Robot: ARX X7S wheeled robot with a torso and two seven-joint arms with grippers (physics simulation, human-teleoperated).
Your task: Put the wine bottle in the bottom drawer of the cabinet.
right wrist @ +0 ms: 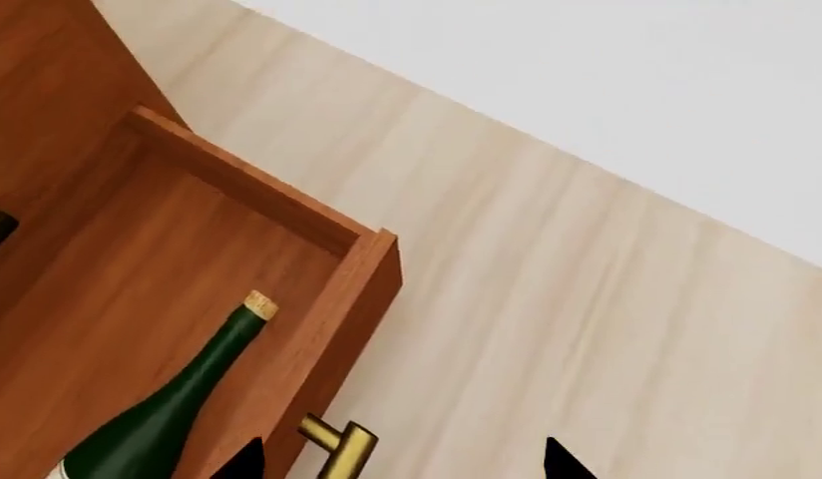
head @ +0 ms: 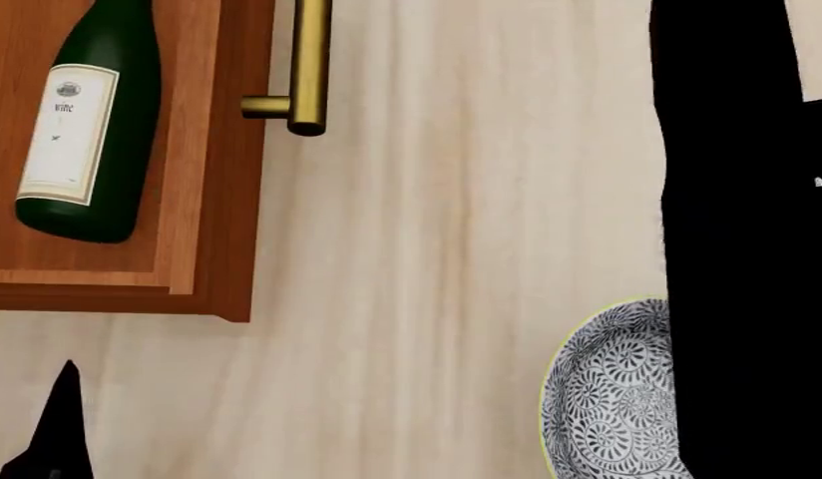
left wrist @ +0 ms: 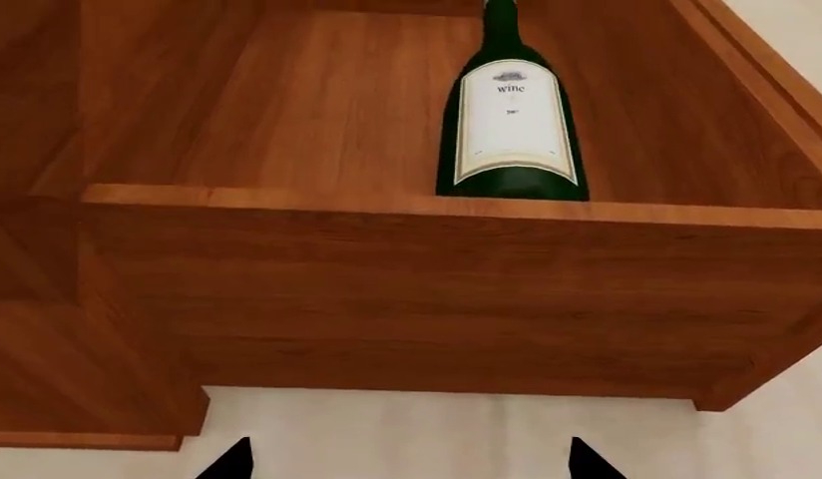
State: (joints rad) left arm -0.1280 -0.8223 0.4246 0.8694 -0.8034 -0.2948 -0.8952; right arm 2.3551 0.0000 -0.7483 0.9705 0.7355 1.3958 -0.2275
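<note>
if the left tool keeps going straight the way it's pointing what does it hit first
Probably the outer side wall of the bottom drawer, which fills the view ahead of the left tool; the wine bottle lies behind that wall.

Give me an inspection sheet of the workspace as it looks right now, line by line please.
Surface: pale wood-grain floor, bare where visible.
Job's things: wine bottle lies on its side inside the open bottom drawer, label up; brass handle on the drawer front. The cabinet is seen only in part.
Clutter: patterned bowl on the floor, apart from the drawer, partly hidden by the right arm.
Grippers: left gripper open and empty, outside the drawer; right gripper open and empty, above the drawer's handle corner.
Cables: nothing seen.
Surroundings: plain light wall beyond the floor.
</note>
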